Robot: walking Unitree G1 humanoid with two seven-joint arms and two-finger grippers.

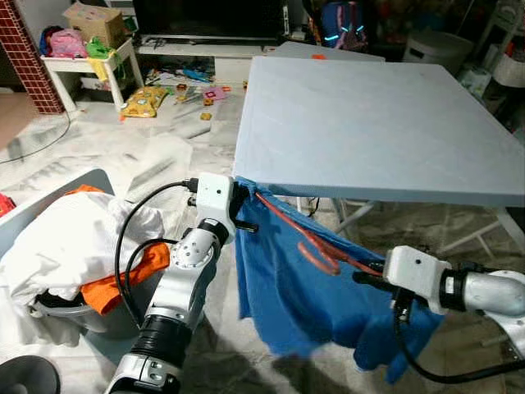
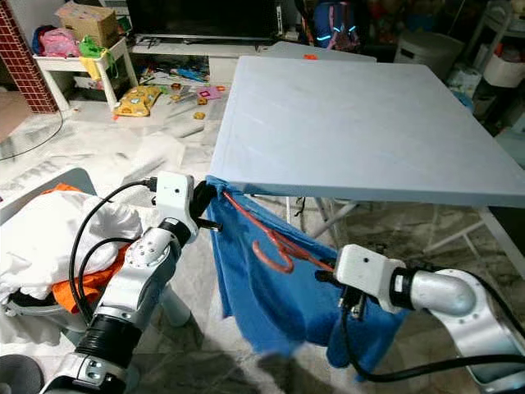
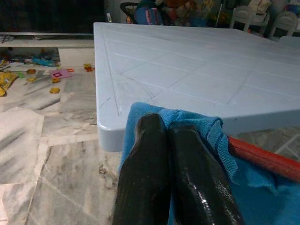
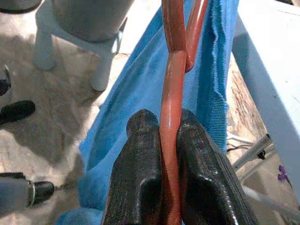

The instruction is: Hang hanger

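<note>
While the blue garment (image 1: 295, 287) droops at lower centre under the near edge of the pale table (image 1: 369, 123), its corner is pinched between the pressed-together fingers of the left gripper (image 3: 171, 154). The red hanger (image 1: 316, 242) is clamped by the right gripper (image 4: 168, 159). The hanger should probably be kept level and the cloth taut, so the shoulder seats without slipping.

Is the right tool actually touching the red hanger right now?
Touching. In the right wrist view the right tool has its two black fingers pressed against either side of the red hanger, which runs between them over the blue garment.
</note>
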